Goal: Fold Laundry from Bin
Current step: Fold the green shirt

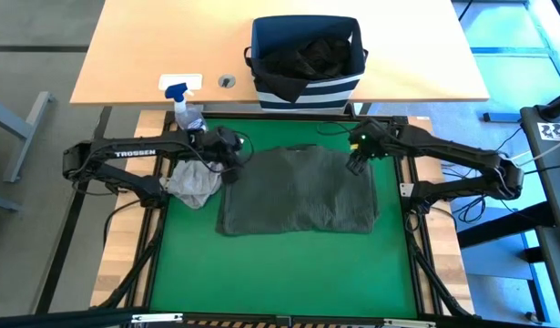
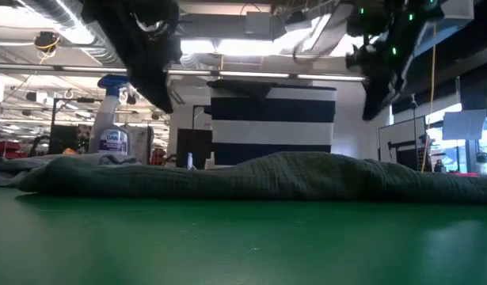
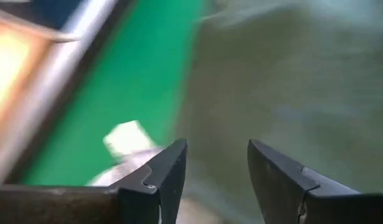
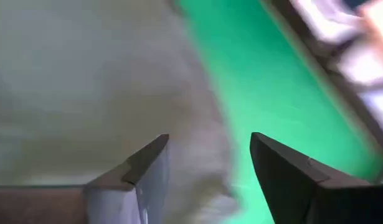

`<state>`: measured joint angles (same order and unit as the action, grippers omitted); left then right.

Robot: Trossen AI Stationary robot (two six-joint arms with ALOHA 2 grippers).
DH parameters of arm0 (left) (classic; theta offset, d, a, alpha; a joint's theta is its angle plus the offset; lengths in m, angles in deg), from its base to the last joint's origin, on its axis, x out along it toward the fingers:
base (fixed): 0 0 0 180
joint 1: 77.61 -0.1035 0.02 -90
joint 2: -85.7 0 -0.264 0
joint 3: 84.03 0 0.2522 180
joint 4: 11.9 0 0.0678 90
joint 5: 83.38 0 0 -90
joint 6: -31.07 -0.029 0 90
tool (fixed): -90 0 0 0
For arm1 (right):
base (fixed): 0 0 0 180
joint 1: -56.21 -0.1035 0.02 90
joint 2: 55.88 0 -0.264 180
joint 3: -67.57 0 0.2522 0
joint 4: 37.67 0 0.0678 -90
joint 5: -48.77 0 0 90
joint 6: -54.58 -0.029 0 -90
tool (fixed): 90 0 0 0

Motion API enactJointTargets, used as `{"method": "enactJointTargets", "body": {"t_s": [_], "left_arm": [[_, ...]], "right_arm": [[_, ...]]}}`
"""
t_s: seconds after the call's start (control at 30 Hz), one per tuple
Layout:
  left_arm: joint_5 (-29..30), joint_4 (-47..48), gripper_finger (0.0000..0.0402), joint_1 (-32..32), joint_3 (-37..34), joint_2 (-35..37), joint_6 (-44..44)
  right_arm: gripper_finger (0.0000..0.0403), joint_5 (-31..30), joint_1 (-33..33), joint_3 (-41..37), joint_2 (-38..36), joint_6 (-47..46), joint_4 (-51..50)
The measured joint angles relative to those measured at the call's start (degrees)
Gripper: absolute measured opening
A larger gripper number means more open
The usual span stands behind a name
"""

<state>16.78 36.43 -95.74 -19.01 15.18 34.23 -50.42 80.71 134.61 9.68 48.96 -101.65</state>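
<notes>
Olive green garment (image 1: pixel 298 191) lies spread on the green mat (image 1: pixel 280 264), roughly rectangular, rumpled, probably one fold in or just laid out flat; can't tell which. Light grey garment (image 1: pixel 194 182) sits bunched at the mat's left edge, under the left arm, not folded. Black garment (image 1: pixel 309 56) is in the bin (image 1: pixel 305 91), which stands on the far wooden bench (image 1: pixel 152 46) just beyond the mat. Judgement: early to mid task, one piece being worked, two left.

Left gripper (image 3: pixel 216 163) hovers over the olive garment's far left corner, jaws apart, nothing between them. Right gripper (image 4: pixel 210 158) hovers over the far right corner, jaws apart, empty too. Both sit above the cloth, not touching it in the low view.

Surface: green mat inside a dark frame, wood strips on both sides. Spray bottle (image 1: pixel 185 107) stands near the mat's far left corner, next to the left arm. A white card (image 1: pixel 181 82) and a round grommet hole (image 1: pixel 227 81) are on the bench left of the bin.

Room: open workshop, ceiling ducts and strip lights, cluttered benches far off, blue floor patch at right.
</notes>
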Motion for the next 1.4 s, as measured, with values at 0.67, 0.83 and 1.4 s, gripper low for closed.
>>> {"method": "enactJointTargets", "body": {"t_s": [0.67,0.83,1.4], "left_arm": [[-21.69,-11.39,0.0152,20.75,-20.43,-0.48,13.01],[-21.52,-10.70,0.0152,23.88,-25.22,-0.34,14.54],[-20.43,-2.43,0.0152,25.32,-10.50,0.08,15.08]], "right_arm": [[0.0202,19.03,-31.70,-24.18,-0.50,-14.20,25.21],[0.0202,16.17,-36.83,-27.26,1.11,-15.07,23.26],[0.0202,17.10,-40.29,-15.12,1.28,-18.14,14.51]]}}
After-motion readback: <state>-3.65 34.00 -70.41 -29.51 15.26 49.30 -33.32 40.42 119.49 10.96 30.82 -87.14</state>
